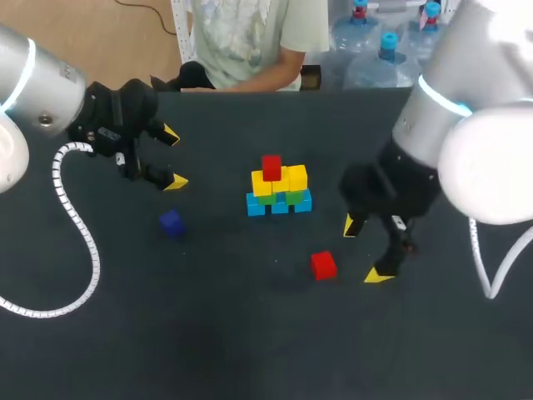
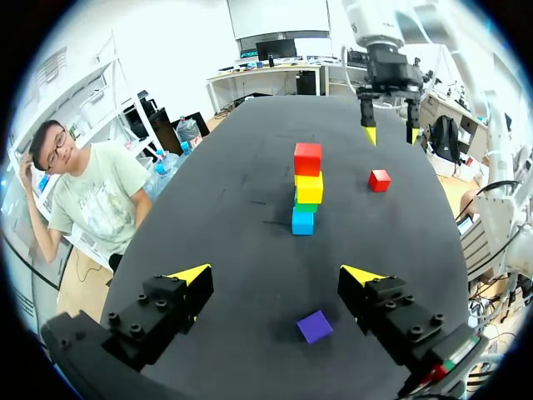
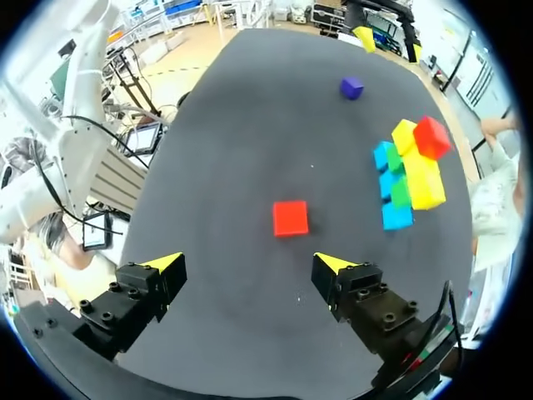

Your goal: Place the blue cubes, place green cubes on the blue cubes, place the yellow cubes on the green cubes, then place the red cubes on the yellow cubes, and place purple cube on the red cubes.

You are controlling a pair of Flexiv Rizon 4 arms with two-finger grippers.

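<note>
Fingers [image 3: 354, 292] of right gripper [image 3: 248, 264] wide apart, empty, likewise left gripper [image 2: 277, 274]; spare red cube [image 3: 291, 218] on counter [image 3: 250, 125] just ahead of right. Centre over it, descend straight, pinch flat faces

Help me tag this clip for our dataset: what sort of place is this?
Probably a robotics lab bench set up for stacking practice: a dark table, the left gripper and right gripper open above it, and a stack of coloured cubes at its middle.
</note>
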